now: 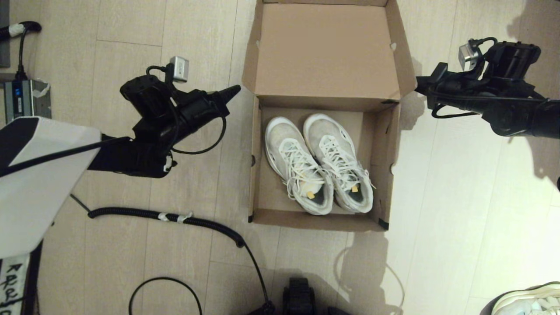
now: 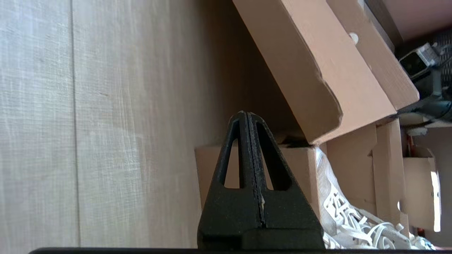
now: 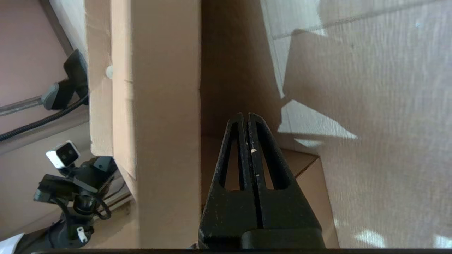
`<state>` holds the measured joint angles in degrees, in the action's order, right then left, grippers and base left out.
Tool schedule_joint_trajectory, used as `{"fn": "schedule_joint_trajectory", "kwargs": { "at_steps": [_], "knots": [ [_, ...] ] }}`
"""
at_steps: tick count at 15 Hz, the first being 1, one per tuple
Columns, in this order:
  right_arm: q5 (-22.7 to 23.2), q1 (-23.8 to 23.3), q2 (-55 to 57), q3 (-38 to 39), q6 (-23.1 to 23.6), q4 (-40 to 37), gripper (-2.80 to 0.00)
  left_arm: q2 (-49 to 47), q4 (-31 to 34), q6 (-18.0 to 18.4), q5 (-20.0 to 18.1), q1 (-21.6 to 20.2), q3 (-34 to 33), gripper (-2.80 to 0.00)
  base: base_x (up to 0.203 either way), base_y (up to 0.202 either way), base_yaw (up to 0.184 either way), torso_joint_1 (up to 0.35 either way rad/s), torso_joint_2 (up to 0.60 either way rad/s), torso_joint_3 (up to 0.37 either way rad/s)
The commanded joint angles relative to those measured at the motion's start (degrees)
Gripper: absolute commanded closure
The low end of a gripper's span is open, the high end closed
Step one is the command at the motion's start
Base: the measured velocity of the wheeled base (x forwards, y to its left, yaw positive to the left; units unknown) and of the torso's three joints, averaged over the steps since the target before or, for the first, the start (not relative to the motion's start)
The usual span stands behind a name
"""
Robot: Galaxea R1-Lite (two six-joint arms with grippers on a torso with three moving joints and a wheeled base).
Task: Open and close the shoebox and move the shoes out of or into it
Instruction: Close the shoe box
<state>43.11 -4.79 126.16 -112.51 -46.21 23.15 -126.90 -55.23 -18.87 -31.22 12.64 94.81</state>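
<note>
1. The wooden floor (image 1: pixel 459 197) carries everything; the shoebox (image 1: pixel 258 175) stands on it between my two arms, its lid (image 1: pixel 326 48) thrown back and leaning away on the far side
2. The shoes (image 1: pixel 319 164) lie side by side inside the shoebox, toes toward the lid hinge, heels and yellow tags toward its near wall
3. My left gripper (image 1: pixel 234 90) hangs just beside the shoebox's left far corner, where the lid's side flap juts out, fingers pressed together on nothing; the shoes sit inside the wall, nearer me than the tip
4. My right gripper (image 1: pixel 419 85) hangs just beside the right far corner, also pressed together and empty, tip near the lid flap; I cannot tell whether it touches
5. A lone white sneaker (image 1: pixel 531 299) lies at the floor's near right corner
</note>
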Motion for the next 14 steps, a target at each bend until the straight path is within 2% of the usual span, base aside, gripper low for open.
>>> {"fn": "schedule_joint_trajectory", "kwargs": {
  "at_steps": [1,3,7,14],
  "knots": [
    [0.31,0.08,0.75,0.01,-0.35,0.19,0.00,0.78,-0.23,-0.11,-0.16,0.19,-0.07,0.00,0.000,0.000,0.000,0.000,0.00,0.000],
    [0.45,0.16,0.99,-0.05,-3.14,1.96,0.00,0.86,-0.23,-0.11,-0.16,0.19,-0.16,0.00,0.000,0.000,0.000,0.000,0.00,0.000],
    [0.60,0.88,1.28,0.01,-16.22,10.70,0.00,1.57,-0.54,-0.11,-0.12,0.19,-1.74,0.00,0.000,0.000,0.000,0.000,0.00,0.000],
    [0.75,2.85,3.25,0.00,-16.89,11.11,0.00,2.45,-0.40,-0.11,-0.07,0.10,-1.74,0.00,0.000,0.000,0.000,0.000,0.00,0.000]
  ]
}}
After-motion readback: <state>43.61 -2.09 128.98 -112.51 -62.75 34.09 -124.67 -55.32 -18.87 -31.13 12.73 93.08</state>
